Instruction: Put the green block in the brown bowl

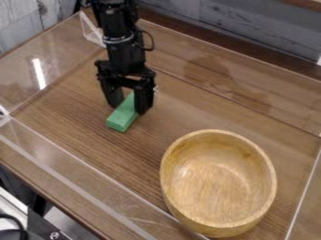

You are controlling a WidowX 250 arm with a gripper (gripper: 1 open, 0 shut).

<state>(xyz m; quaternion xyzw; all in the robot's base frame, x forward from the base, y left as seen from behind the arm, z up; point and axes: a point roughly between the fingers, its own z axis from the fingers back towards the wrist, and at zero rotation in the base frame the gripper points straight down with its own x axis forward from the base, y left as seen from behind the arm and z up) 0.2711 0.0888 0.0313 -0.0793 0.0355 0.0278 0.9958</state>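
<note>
The green block [120,119] lies flat on the dark wood table, left of centre. My gripper [127,103] points straight down over the block's far end, open, with one black finger on each side of it. The fingertips reach down close to the tabletop, and the far end of the block is partly hidden behind them. The brown bowl [219,181] of light wood stands empty at the front right, well apart from the block.
Clear acrylic walls [75,192] run along the table's front and left edges. A grey plank wall [251,23] closes the back. Bare wood tabletop [226,89] lies between the arm and the bowl.
</note>
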